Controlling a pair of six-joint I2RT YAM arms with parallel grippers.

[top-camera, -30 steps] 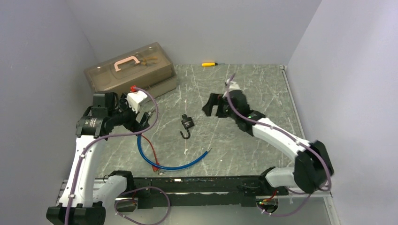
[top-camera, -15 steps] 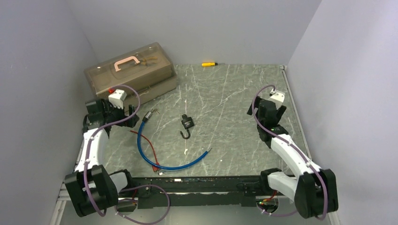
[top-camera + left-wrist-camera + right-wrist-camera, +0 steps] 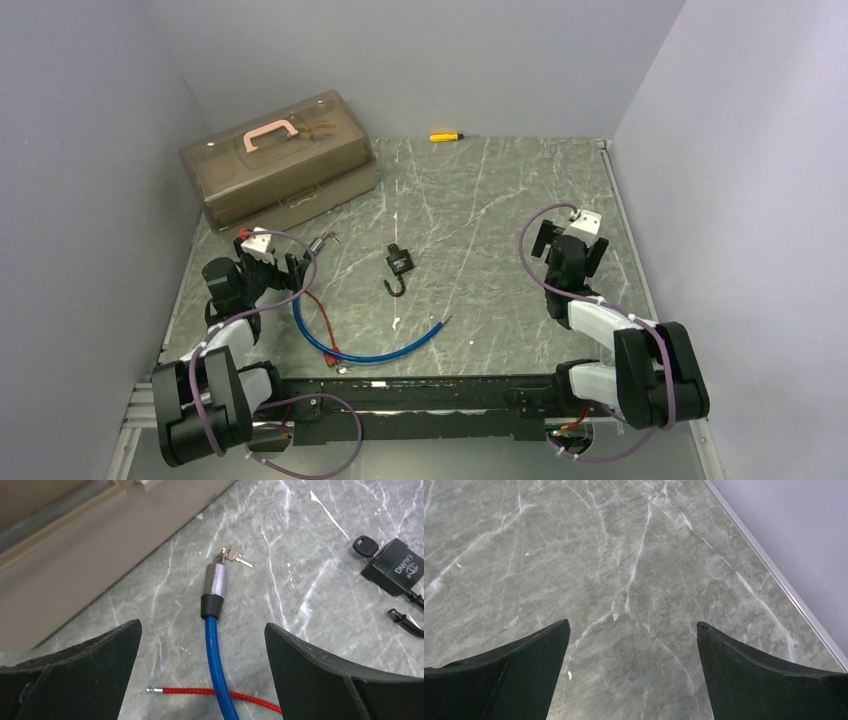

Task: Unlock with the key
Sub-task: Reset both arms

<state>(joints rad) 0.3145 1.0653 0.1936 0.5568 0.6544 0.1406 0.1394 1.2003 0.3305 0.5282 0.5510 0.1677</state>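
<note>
A black padlock [image 3: 401,262] lies mid-table with a black-headed key [image 3: 362,545] in it and its shackle [image 3: 394,289] swung open; it also shows in the left wrist view [image 3: 395,567]. A blue cable [image 3: 380,354] curves in front of it; its metal end [image 3: 215,582] carries small silver keys [image 3: 236,556]. My left gripper [image 3: 283,271] is open and empty, low at the left, its jaws either side of the blue cable [image 3: 216,660]. My right gripper [image 3: 548,244] is open and empty over bare table at the right.
A brown toolbox [image 3: 278,155] with a pink handle stands at the back left. A yellow screwdriver [image 3: 444,136] lies by the back wall. A thin red wire [image 3: 220,693] crosses under the blue cable. The table's metal edge [image 3: 774,575] runs along the right.
Both arms have pulled back and folded down towards their bases. The left gripper dropped from beside the toolbox to low at the left. The right gripper left the padlock area for the right side.
</note>
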